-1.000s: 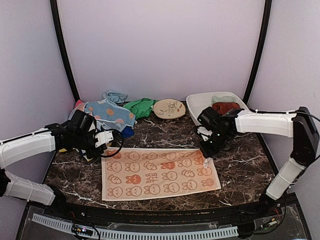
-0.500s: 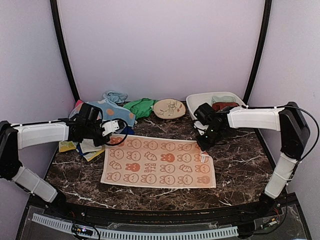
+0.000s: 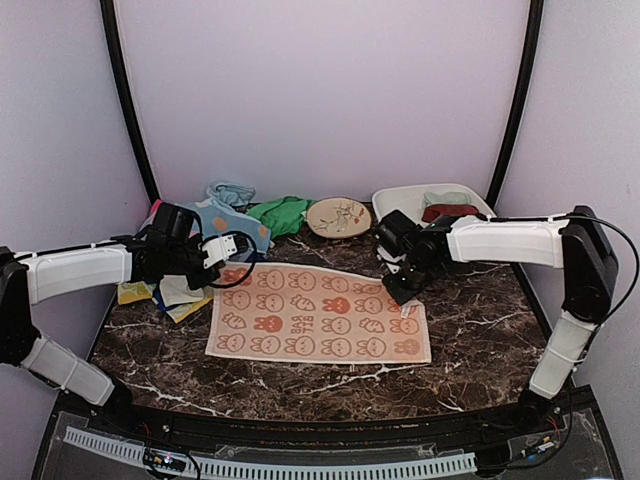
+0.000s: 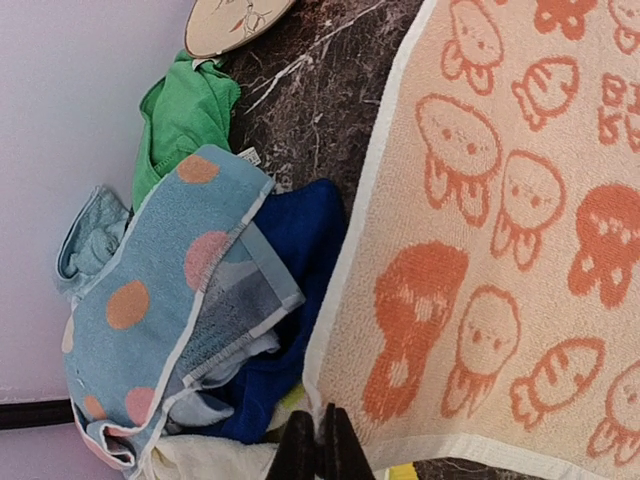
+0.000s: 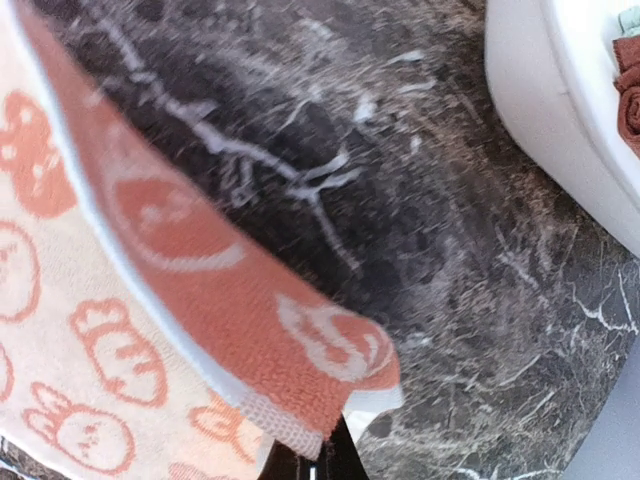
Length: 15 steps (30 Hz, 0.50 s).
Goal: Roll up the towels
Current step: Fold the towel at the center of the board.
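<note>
orange towel [image 3: 318, 312] far corners clamped in left fingers [image 4: 298, 452] and right fingers [image 5: 345, 465].

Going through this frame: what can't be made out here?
Top view: fingertips of left gripper and right gripper, too small and dark.
Right wrist view: contents of white tub, cut off by the edge; lifted corner of orange bunny towel, blurred.
Left wrist view: cloths under dotted blue towel, covered; plate, cut off at top.
</note>
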Available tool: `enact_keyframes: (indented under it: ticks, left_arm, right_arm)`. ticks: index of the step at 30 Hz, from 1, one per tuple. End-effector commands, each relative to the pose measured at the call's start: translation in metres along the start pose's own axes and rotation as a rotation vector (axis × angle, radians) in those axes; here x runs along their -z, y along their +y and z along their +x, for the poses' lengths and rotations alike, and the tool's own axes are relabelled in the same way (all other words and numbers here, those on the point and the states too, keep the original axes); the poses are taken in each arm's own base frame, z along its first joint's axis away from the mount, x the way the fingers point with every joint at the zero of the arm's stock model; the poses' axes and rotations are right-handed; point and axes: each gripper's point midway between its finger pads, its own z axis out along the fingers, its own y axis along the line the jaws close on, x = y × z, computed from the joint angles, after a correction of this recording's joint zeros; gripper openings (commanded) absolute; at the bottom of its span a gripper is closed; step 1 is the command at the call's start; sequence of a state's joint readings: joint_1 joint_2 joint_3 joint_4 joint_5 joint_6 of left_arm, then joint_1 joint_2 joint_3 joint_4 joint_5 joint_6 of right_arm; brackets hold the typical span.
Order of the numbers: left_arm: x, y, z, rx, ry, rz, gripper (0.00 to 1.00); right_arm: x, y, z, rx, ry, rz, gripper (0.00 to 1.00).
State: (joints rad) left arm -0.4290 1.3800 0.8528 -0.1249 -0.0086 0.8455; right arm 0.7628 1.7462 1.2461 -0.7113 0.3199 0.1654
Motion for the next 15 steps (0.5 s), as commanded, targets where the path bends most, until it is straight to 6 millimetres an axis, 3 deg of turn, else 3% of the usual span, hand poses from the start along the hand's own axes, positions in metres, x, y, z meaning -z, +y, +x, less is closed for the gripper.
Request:
enact_keyframes:
  ticks: [1,3,7,15]
  left_arm:
    - [0.023,-0.038,0.015,0.022,-0.008,0.128,0.0]
    - [0.03,-0.054,0.019,0.031,-0.009,0.193,0.0]
    - [0.037,-0.069,0.032,0.012,0.013,0.214,0.0]
    - [0.039,-0.097,0.055,-0.01,0.043,0.268,0.0]
  right_arm:
    - [0.0,0.014,0.053,0.057,0.128,0.111,0.0]
    - [-0.002,0.016,0.078,0.048,0.183,0.126,0.0]
    - [0.006,0.015,0.104,0.017,0.215,0.151,0.0]
    - [0.015,0.021,0.123,0.023,0.261,0.184,0.0]
